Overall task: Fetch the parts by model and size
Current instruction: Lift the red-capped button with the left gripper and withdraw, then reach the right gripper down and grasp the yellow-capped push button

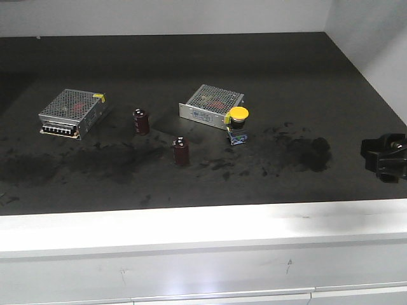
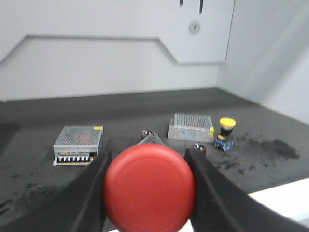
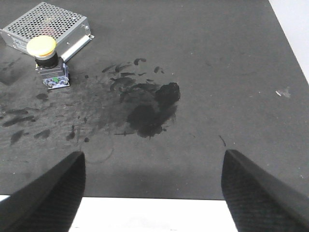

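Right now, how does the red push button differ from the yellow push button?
The red push button is clamped in the left gripper; the yellow push button stands upright on the table, beside a silver power supply box. The red one shows only its cap face; the yellow one also shows its dark base with a blue-white label. Both have round mushroom caps.

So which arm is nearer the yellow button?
Right. The right arm hovers right of the yellow button; the left arm, jaws clamping the red button, sits farther off, outside the front view.
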Controlling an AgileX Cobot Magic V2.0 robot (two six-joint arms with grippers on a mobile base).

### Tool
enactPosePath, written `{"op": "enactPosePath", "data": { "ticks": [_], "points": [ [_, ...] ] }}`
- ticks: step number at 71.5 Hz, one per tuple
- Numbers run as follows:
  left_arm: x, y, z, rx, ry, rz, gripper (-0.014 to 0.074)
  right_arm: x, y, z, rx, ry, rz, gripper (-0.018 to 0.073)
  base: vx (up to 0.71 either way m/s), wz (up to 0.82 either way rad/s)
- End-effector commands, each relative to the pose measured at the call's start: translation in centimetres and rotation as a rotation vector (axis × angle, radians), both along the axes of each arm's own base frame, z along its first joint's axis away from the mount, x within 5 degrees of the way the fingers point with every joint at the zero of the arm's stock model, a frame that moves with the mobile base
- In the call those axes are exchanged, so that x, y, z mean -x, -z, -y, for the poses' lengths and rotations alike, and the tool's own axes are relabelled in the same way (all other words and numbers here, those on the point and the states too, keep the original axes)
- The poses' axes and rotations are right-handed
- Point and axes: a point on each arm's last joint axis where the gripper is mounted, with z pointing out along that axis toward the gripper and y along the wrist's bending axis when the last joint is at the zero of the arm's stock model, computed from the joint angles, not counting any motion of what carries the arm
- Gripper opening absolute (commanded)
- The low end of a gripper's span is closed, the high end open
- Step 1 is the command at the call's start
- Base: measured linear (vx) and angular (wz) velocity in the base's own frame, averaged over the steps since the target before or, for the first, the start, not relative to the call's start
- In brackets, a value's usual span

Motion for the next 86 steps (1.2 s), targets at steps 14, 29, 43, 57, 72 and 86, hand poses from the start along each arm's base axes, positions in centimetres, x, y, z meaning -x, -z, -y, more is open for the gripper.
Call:
{"op": "enactPosePath", "data": {
  "ticks": [14, 29, 43, 57, 72, 86],
  "points": [
    [-0.1, -0.7, 0.1, 0.025, 0.012, 0.053, -0.0007, -1.1, -3.2, -0.3, 0.031, -0.045, 0.128, 0.0557, 0.00, 0.00],
    [-0.1, -0.6, 0.1, 0.024, 0.012, 0.052, -0.0007, -4.0, -5.5, -1.5, 0.034, -0.156, 0.080, 0.0557, 0.00, 0.00],
    [-0.1, -0.6, 0.1, 0.024, 0.012, 0.052, -0.0007, -8.6, -5.7, -3.8, 0.009, -0.279, -0.001, 0.0557, 0.00, 0.00],
    [-0.1, -0.6, 0.1, 0.024, 0.012, 0.052, -0.0007, -13.0, -6.6, -9.1, 0.062, -0.397, -0.001, 0.0557, 0.00, 0.00],
    [-0.1, -0.6, 0.1, 0.024, 0.012, 0.052, -0.0007, -17.5, -6.5, -12.8, 0.090, -0.362, -0.118, 0.0557, 0.00, 0.00],
    [-0.1, -0.6, 0.1, 0.024, 0.012, 0.052, -0.0007, -21.3, -4.7, -13.9, 0.069, -0.300, -0.220, 0.0557, 0.00, 0.00]
  ]
}}
